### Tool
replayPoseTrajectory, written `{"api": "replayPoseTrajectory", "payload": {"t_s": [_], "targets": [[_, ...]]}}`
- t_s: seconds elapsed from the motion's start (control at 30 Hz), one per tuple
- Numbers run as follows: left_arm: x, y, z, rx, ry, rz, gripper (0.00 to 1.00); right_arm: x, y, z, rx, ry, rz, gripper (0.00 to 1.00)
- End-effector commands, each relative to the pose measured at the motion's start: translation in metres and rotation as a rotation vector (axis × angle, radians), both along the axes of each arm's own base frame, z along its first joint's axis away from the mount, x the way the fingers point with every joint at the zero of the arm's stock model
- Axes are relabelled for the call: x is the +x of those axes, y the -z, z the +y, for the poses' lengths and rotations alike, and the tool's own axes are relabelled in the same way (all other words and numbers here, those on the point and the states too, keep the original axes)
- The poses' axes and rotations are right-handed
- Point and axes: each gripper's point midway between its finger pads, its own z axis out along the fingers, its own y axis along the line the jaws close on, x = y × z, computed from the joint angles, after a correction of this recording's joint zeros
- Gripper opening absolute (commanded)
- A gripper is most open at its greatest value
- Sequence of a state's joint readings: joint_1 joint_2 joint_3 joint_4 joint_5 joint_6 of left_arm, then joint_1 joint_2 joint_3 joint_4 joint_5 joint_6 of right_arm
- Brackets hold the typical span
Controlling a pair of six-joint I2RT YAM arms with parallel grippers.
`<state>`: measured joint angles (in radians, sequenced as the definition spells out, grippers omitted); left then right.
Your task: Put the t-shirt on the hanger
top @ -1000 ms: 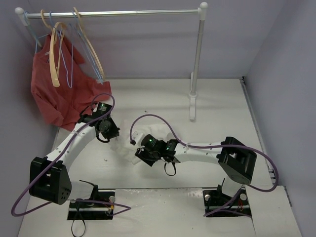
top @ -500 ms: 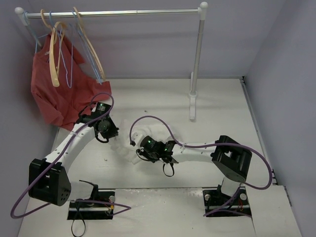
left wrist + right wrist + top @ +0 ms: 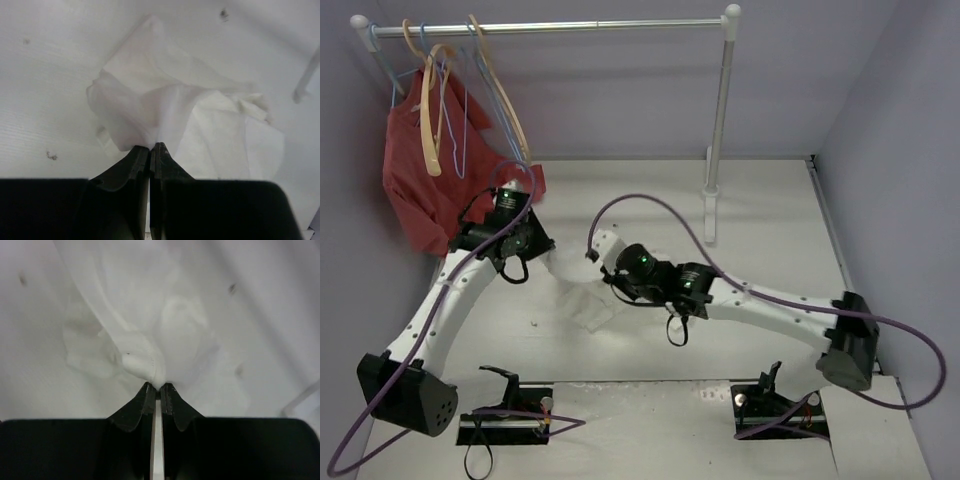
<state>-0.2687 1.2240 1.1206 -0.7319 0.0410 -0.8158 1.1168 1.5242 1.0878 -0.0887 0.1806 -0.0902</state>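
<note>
Gripping t-shirt [image 3: 165,110]: left jaws closed on bunched fold, right jaws closed on seamed edge.

The t-shirt [image 3: 582,300] is a crumpled white bundle at mid-tabletop [image 3: 760,230]. One fold is pinched in the closed left tool [image 3: 150,146] and a stitched edge in the closed right tool [image 3: 156,386]. The hanger [image 3: 505,105], light tan wood with broad curved arms, hangs by its hook on the rail [image 3: 570,26] at far left, well apart from the t-shirt.
</note>
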Motion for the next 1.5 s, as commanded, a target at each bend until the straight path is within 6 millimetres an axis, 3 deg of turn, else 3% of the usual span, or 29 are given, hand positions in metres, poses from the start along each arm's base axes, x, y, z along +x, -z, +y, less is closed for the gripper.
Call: {"api": "replayPoseTrajectory", "payload": {"t_s": [0.0, 0.07, 0.1, 0.17, 0.2, 0.27, 0.3, 0.4, 0.43, 0.6, 0.77, 1.1, 1.3, 1.4, 1.47], "targets": [[0.015, -0.101, 0.000, -0.014, 0.061, -0.283, 0.00, 0.021, -0.152, -0.013, 0.222, 0.073, -0.241, 0.00], [0.018, -0.133, -0.001, -0.003, 0.095, -0.367, 0.00, 0.025, -0.185, -0.025, 0.224, 0.090, -0.306, 0.00], [0.020, -0.165, -0.002, -0.015, 0.106, -0.446, 0.00, 0.029, -0.219, -0.034, 0.266, 0.126, -0.364, 0.00], [0.024, -0.197, -0.004, -0.014, 0.130, -0.528, 0.00, 0.033, -0.248, -0.046, 0.259, 0.143, -0.429, 0.00], [0.026, -0.226, -0.005, -0.012, 0.143, -0.598, 0.00, 0.037, -0.275, -0.054, 0.290, 0.174, -0.476, 0.00], [0.028, -0.258, -0.006, -0.001, 0.169, -0.681, 0.00, 0.041, -0.303, -0.062, 0.301, 0.183, -0.542, 0.00], [0.031, -0.283, -0.009, -0.009, 0.180, -0.738, 0.00, 0.042, -0.328, -0.068, 0.337, 0.199, -0.579, 0.00], [0.037, -0.312, -0.012, -0.004, 0.203, -0.807, 0.00, 0.046, -0.368, -0.078, 0.374, 0.217, -0.678, 0.00], [0.034, -0.332, -0.015, -0.019, 0.217, -0.857, 0.00, 0.047, -0.387, -0.084, 0.409, 0.234, -0.714, 0.00], [0.023, -0.370, -0.024, -0.059, 0.278, -0.959, 0.00, 0.039, -0.434, -0.101, 0.498, 0.246, -0.792, 0.00], [0.006, -0.419, -0.010, 0.008, 0.257, -1.097, 0.00, 0.027, -0.472, -0.121, 0.589, 0.258, -0.869, 0.00], [-0.004, -0.451, -0.019, -0.031, 0.306, -1.200, 0.00, 0.009, -0.539, -0.156, 0.749, 0.301, -1.036, 0.00], [-0.008, -0.467, -0.016, -0.028, 0.296, -1.249, 0.00, 0.003, -0.558, -0.164, 0.790, 0.307, -1.098, 0.00], [-0.003, -0.453, -0.027, -0.066, 0.339, -1.216, 0.00, 0.013, -0.536, -0.138, 0.716, 0.254, -1.026, 0.00], [0.008, -0.417, -0.037, -0.091, 0.368, -1.118, 0.00, 0.031, -0.500, -0.130, 0.613, 0.314, -0.969, 0.00]]}}
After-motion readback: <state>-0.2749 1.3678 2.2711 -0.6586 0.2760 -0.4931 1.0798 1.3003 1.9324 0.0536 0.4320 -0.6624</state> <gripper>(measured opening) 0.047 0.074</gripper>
